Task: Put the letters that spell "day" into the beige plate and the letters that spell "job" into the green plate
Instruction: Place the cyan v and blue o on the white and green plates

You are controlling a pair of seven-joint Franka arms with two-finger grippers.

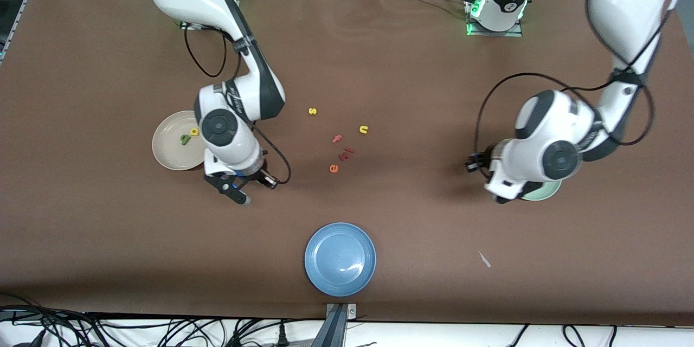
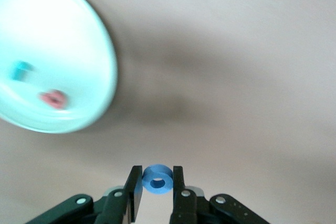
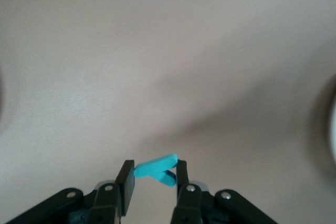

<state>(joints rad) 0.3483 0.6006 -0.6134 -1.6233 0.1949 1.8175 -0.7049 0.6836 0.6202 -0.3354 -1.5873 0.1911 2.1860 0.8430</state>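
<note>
The left gripper (image 2: 157, 182) pinches the blue "o" (image 2: 157, 180) beside the green plate (image 2: 79, 77), which the arm mostly hides in the front view; the plate's teal and red-pink letters blur. The right gripper (image 3: 155, 174) pinches the teal "y" (image 3: 156, 169) above bare table beside the beige plate (image 1: 168, 146), which holds two letters.

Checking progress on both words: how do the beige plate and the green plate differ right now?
The beige plate shows openly, holding an olive "d" and yellow "a"; the green plate is mostly hidden under the left arm in the front view, holding a teal letter and a red-pink one. Both are round, shallow and rimmed.
</note>
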